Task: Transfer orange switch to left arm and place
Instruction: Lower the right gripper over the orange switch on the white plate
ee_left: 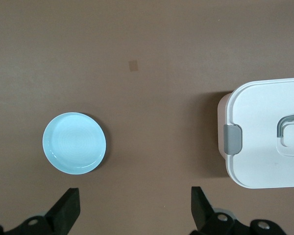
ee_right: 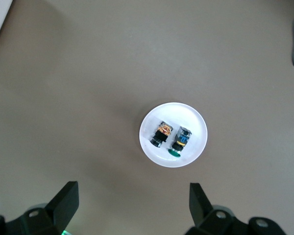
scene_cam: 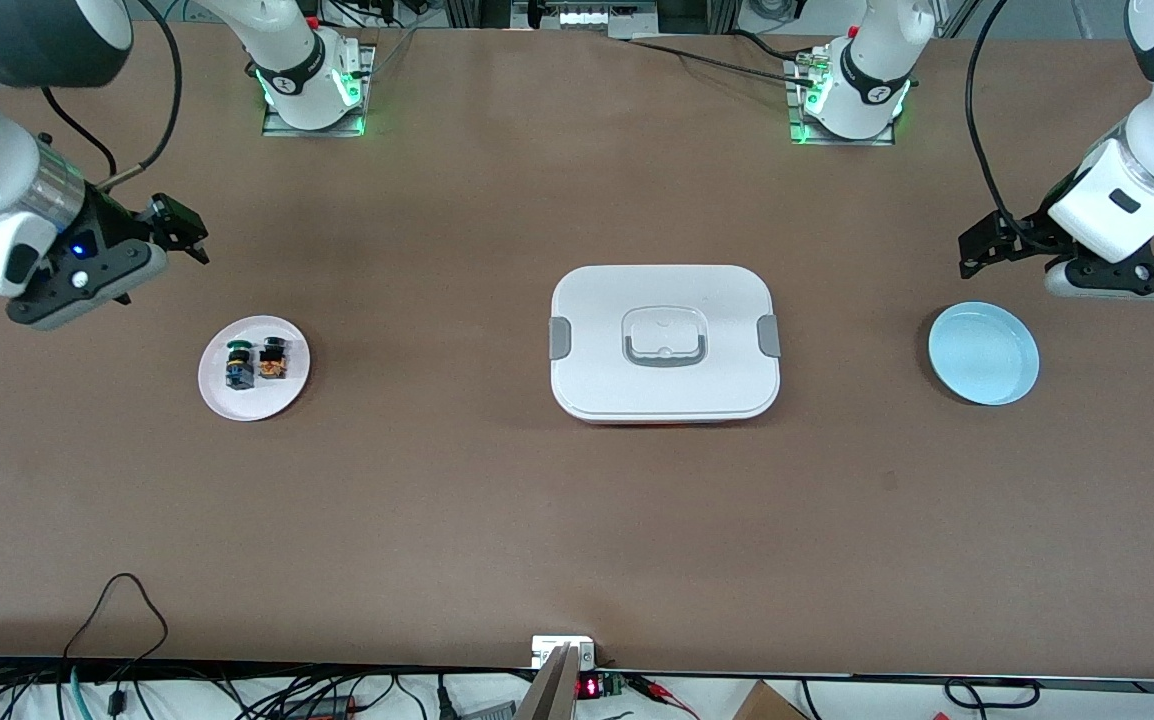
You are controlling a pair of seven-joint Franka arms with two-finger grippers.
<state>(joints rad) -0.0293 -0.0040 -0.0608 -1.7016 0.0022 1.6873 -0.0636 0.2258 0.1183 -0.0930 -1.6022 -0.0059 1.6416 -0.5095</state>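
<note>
Both end effectors, left (ee_left: 132, 208) and right (ee_right: 132, 205), spread apart, orange switch (scene_cam: 273, 358) on white plate (scene_cam: 289, 395)

Nothing here can be read as text. The small black module with red glowing digits (scene_cam: 588, 687) at the table's near edge shows a display, but its figures are too small to make out. The round marks on the two white arm bases (scene_cam: 309, 85) are equally illegible.

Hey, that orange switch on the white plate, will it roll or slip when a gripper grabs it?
The orange switch lies on its side on the white plate, so its round black cap may let it roll. It looks small, rigid and probably light, so it could skid on the smooth plate.
</note>
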